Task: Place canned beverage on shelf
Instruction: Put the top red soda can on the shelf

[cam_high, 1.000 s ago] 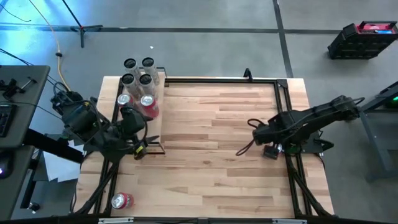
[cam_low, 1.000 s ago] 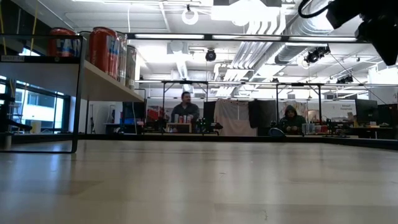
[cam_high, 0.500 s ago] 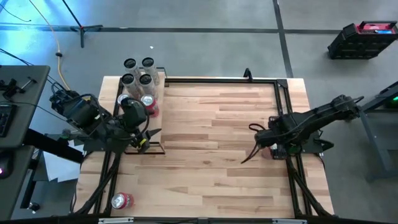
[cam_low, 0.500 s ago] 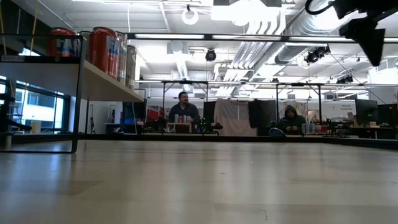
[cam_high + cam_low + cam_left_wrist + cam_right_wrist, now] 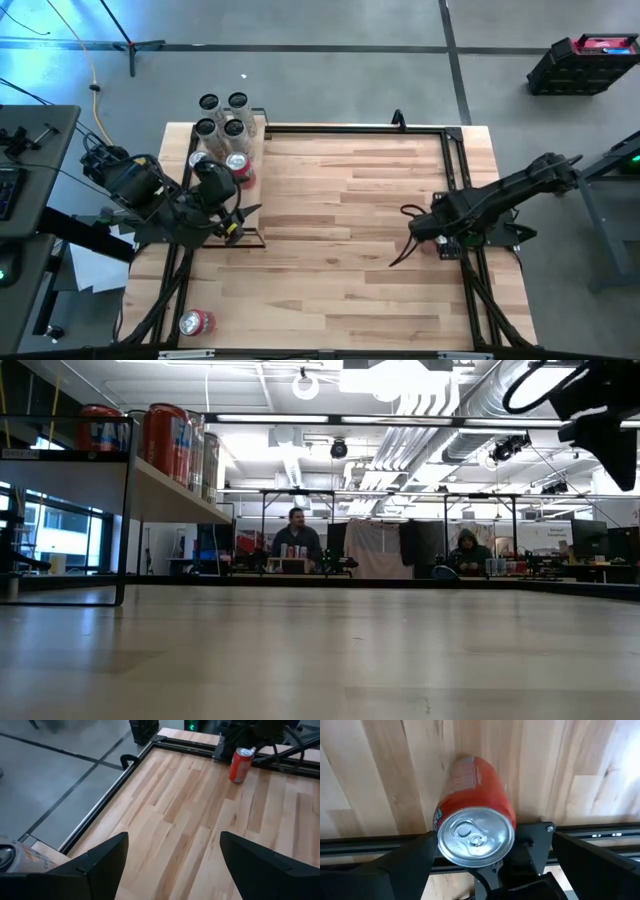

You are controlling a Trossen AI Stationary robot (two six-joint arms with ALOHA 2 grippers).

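A red canned beverage (image 5: 475, 820) stands upright on the table by the right-hand frame rail (image 5: 580, 832); the left wrist view shows it far off (image 5: 241, 764). My right gripper (image 5: 485, 870) hangs over it, pointing down and open, one finger on each side of the can top, touching nothing; from above, the gripper (image 5: 412, 238) hides the can. The shelf (image 5: 255, 150) stands at the table's far left corner with several cans (image 5: 165, 440) standing on its board. Beside it, above the table, my left gripper (image 5: 172, 865) is open with nothing between its fingers.
One more can (image 5: 195, 322) stands upright near the front-left corner. A black frame rail (image 5: 350, 128) runs along the table's edges. The middle of the tabletop (image 5: 340, 220) is bare wood. People sit at benches in the room beyond (image 5: 297, 535).
My right gripper has sunk toward the red can by the right rail and rolled about its own axis while staying pointed down.
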